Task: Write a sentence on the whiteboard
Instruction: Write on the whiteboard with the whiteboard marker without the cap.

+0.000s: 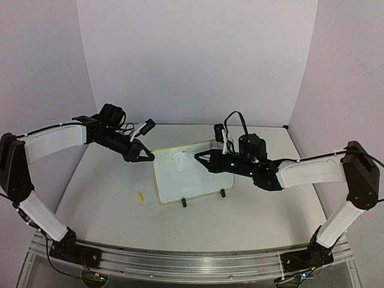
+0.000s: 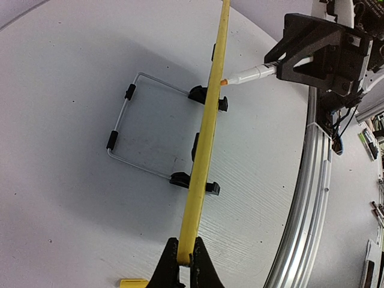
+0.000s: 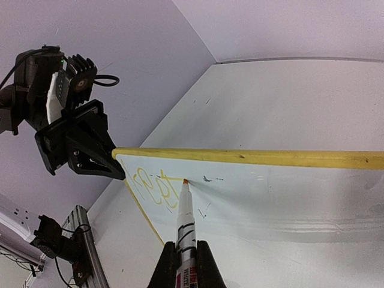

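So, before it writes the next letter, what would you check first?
1. Hold on the board: the left end effector is clamped on the whiteboard rim. Ok.
2. Hold on the pen: the marker sits between the fingers of the right end effector. Ok.
3. Tip placement: it is at the board, just right of the sentence, and looks to be touching. Ok.
4. Room to write: the board is bare to the right of the tip. Ok.
5. Ink readable: only a faint yellow-green scrawl. Not ok.
6. Stand: both black feet rest on the table. Ok.
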